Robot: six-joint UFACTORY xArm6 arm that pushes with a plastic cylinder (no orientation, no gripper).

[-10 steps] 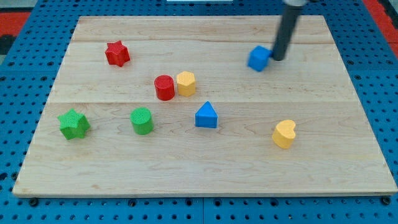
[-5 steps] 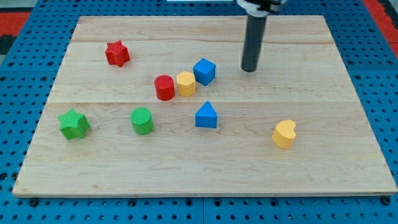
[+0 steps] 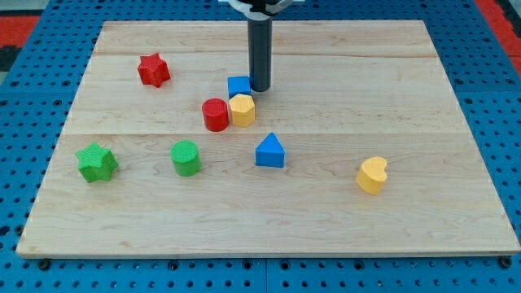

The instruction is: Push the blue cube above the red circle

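Blue cube (image 3: 238,86) has slid leftward over the last half second, from the yellow block's (image 3: 242,109) upper right to just above it, now up and right of the red circle (image 3: 215,115). My tip (image 3: 259,88) has followed and sits against the cube's right side; it is a bare rod, no jaws to open or close. Judgement: nearly done, one more short leftward shove should put the cube straight above the red circle.
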